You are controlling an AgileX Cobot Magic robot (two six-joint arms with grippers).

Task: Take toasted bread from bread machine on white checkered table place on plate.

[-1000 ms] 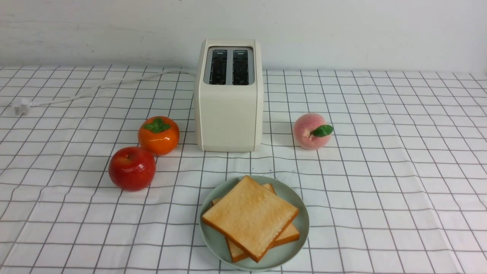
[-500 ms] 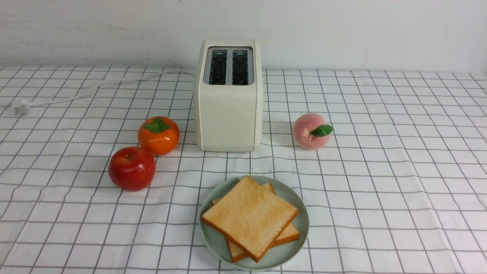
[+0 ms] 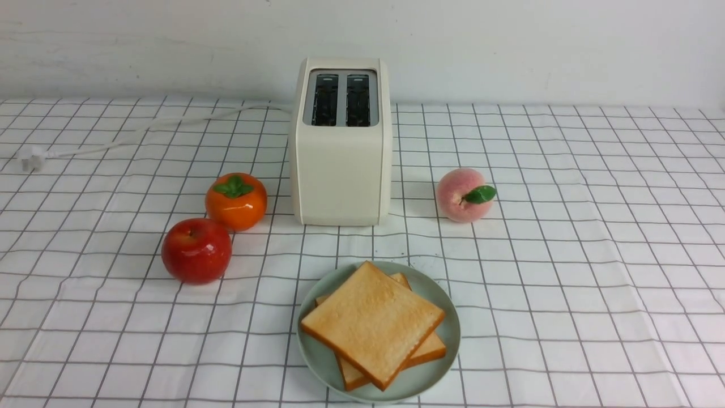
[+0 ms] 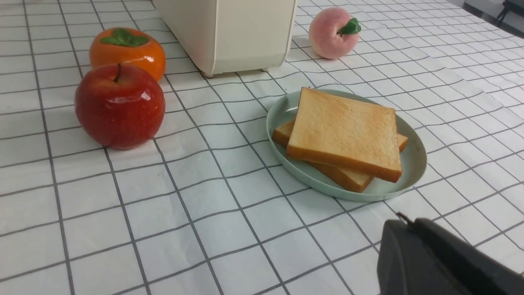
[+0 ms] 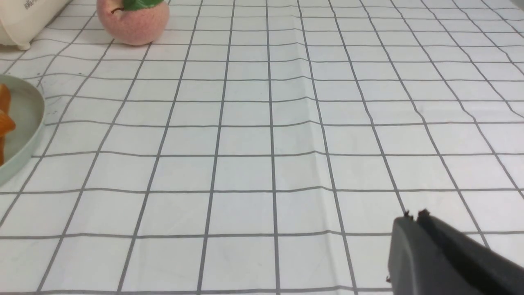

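Observation:
Two slices of toasted bread (image 3: 371,320) lie stacked on the mint-green plate (image 3: 451,334) on the white checkered table (image 3: 566,255); they also show in the left wrist view (image 4: 344,131). The cream bread machine (image 3: 340,164) stands behind the plate, both slots empty. My left gripper (image 4: 407,223) is shut and empty, well above the cloth near the plate (image 4: 413,164). My right gripper (image 5: 413,217) is shut and empty over bare cloth, well away from the plate's rim (image 5: 30,135). Neither arm shows in the front view.
A red apple (image 3: 196,250) and an orange persimmon (image 3: 235,201) sit left of the bread machine. A pink peach (image 3: 461,195) sits to its right. The white cord (image 3: 141,130) runs to a plug at the far left. A white wall stands behind.

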